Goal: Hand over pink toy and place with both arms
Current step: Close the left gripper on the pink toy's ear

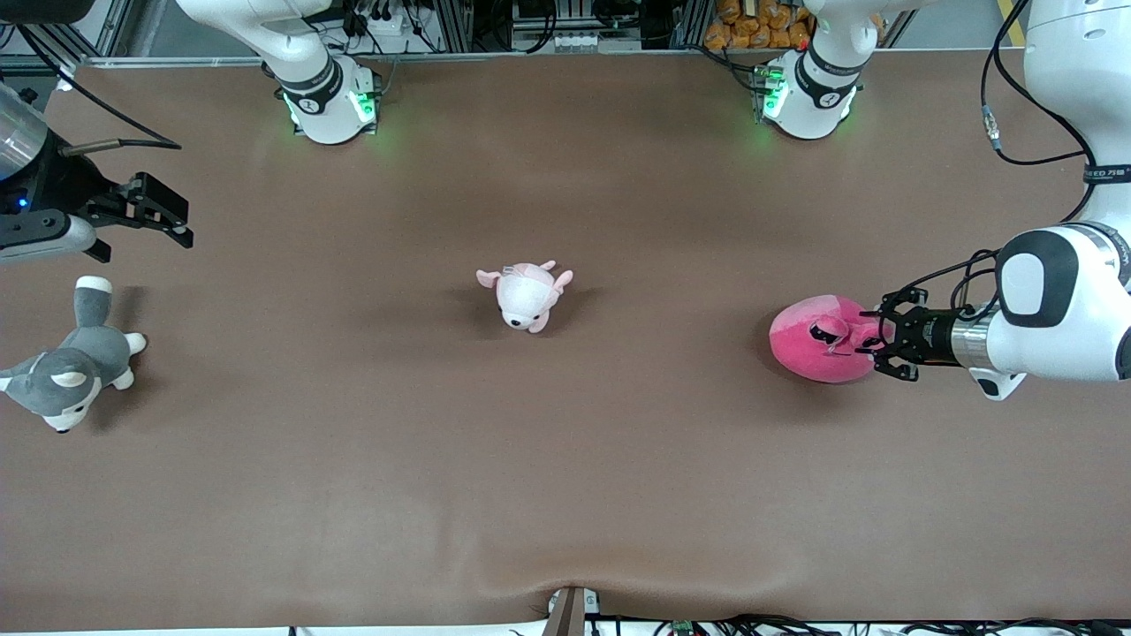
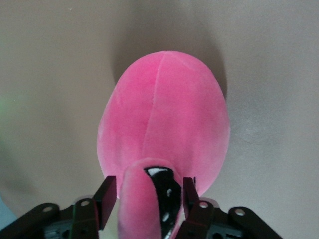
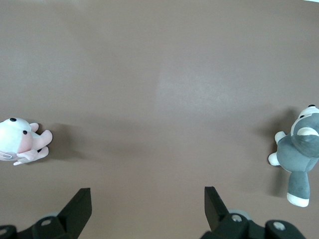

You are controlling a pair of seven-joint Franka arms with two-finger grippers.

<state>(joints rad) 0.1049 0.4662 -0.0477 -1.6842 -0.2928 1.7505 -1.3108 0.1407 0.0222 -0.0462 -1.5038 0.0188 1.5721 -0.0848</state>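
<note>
The pink toy (image 1: 817, 340), a round hot-pink plush with black eyes, lies on the brown table toward the left arm's end. My left gripper (image 1: 884, 340) is low at its side. In the left wrist view the pink toy (image 2: 164, 114) fills the middle, and my left gripper (image 2: 148, 188) stands open astride a raised fold with a black eye. One finger touches the fold; a thin gap shows at the other. My right gripper (image 1: 172, 221) waits open and holds nothing, over the table at the right arm's end; the right wrist view shows the same gripper (image 3: 148, 196) above the tabletop.
A small pale pink-and-white plush animal (image 1: 526, 296) (image 3: 20, 139) lies at the table's middle. A grey-and-white plush husky (image 1: 71, 371) (image 3: 296, 149) lies at the right arm's end, nearer the front camera than the right gripper. The brown table (image 1: 565, 486) spreads wide between them.
</note>
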